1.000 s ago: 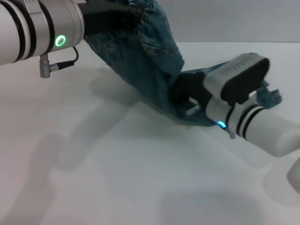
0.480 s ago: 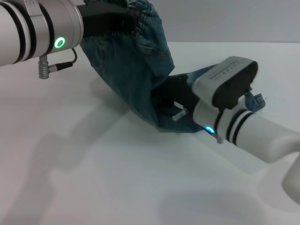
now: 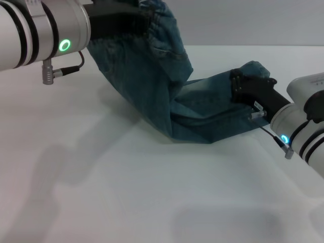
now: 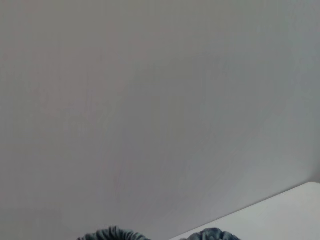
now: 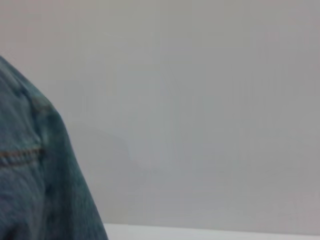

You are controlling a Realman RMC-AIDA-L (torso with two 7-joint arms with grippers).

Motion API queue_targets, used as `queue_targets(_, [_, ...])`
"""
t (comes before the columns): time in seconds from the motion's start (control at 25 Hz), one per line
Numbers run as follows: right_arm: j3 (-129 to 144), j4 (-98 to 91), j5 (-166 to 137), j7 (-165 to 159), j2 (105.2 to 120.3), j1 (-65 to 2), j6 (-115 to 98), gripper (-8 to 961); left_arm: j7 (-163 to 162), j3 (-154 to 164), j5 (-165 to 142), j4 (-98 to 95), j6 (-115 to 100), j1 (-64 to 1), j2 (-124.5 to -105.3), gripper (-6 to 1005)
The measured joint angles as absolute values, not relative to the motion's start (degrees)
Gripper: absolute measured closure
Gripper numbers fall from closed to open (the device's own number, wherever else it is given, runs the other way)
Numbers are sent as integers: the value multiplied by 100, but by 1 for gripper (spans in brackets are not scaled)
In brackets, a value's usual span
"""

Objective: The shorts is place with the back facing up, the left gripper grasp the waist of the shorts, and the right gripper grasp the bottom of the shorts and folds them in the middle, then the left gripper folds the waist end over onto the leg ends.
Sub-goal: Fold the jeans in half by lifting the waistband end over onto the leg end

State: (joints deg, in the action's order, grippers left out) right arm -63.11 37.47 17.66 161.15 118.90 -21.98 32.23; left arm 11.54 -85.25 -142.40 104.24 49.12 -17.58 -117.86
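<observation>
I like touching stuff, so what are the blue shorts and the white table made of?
The shorts look like denim: blue woven cloth with faded patches, stitched seams and soft folds where the left gripper lifts the waist. The table seems a smooth, matte white board, maybe laminate; it shows soft shadows and no grain.

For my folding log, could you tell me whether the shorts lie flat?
No: the left gripper holds the shorts' waist aloft; legs rest partly on the table.

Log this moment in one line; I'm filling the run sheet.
left gripper: holds waist raised | right gripper: on leg ends, above table | shorts: draped
</observation>
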Motion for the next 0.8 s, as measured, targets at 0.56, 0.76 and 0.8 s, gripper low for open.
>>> queue_targets(0.56, [-5187, 3258, 1793, 15271, 11961, -3171, 2894, 954, 1367, -8337, -13784, 10433, 4686, -1893, -11801, 910])
queue_targets(0.76, [-4824, 3286, 1793, 15047, 11963, -3382, 2842, 954, 1417, -8289, -13776, 10450, 4643, -1897, -11802, 910])
queue_targets(0.8, [-4775, 3292, 1793, 15012, 11965, -3418, 2836, 954, 1422, -8286, -13774, 10450, 4641, -1900, -11805, 910])
